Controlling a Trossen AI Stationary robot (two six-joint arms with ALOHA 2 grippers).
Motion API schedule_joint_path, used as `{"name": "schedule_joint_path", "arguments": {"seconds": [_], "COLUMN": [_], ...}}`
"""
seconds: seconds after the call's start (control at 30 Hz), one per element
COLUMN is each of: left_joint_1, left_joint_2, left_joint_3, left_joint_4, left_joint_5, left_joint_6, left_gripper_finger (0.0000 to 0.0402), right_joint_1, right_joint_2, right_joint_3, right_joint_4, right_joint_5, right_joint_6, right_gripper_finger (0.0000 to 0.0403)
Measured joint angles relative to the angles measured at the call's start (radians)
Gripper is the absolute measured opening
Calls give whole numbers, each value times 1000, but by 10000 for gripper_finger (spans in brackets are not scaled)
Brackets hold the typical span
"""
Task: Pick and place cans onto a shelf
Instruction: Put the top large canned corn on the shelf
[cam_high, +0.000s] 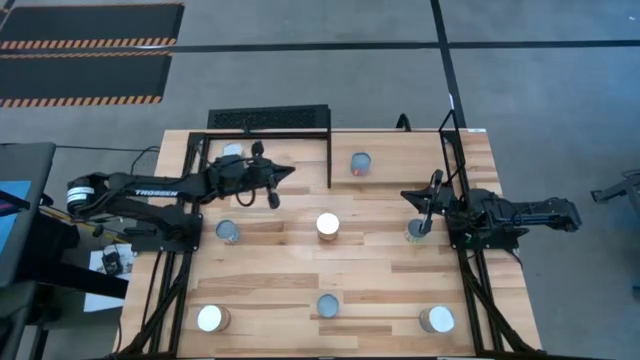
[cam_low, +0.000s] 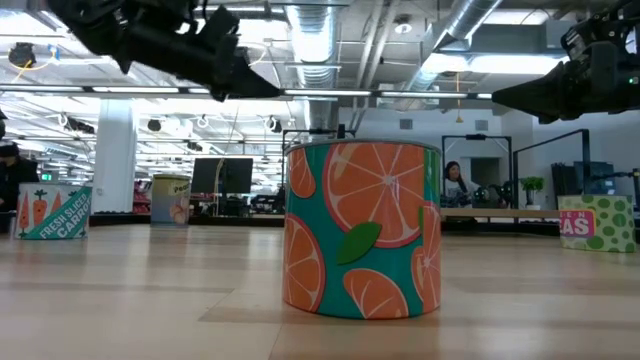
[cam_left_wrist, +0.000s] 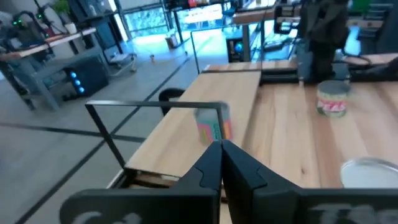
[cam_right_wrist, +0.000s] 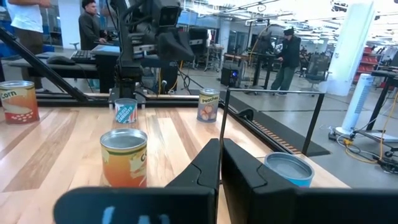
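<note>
- Left claw (cam_high: 287, 171) hangs over the back-left part of the table (cam_high: 270, 270), just in front of the black wire shelf frame (cam_high: 268, 131); fingers pressed together, holding nothing, as the left wrist view shows (cam_left_wrist: 221, 163).
- Right claw (cam_high: 407, 195) hangs near the table's right edge, fingers pressed together and empty; confirmed in the right wrist view (cam_right_wrist: 221, 163).
- Cans stand upright and scattered, well apart from one another.
- One can (cam_high: 233, 152) sits at the back left, under the shelf frame and beside the left arm.
- A blue-topped can (cam_high: 360, 163) stands at the back centre, just right of the frame's right post.
- A white-topped can (cam_high: 327, 225) stands mid-table.
- A grey-topped can (cam_high: 227, 232) stands left of it, close to the left arm's base.
- A can (cam_high: 417, 230) stands just in front of the right claw, partly hidden by the arm.
- Front row: white-topped can (cam_high: 211, 319) at left, grey-topped can (cam_high: 328, 305) in the centre, pale-topped can (cam_high: 436, 320) at right.
- Low view: the orange-slice labelled can (cam_low: 362, 230) fills the middle, standing free; both claws well above it.
</note>
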Motion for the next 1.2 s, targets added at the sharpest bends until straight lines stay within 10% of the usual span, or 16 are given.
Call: {"name": "schedule_joint_path", "arguments": {"seconds": [1.2], "left_joint_1": [115], "left_joint_2": [-4], "left_joint_3": [-157], "left_joint_4": [309], "left_joint_5": [131], "left_joint_6": [4], "left_gripper_finger": [0], "right_joint_1": [-2], "right_joint_2": [8], "right_joint_3": [17], "right_joint_4": [52], "right_joint_5": [0], "right_joint_6": [16], "right_gripper_finger": [12]}}
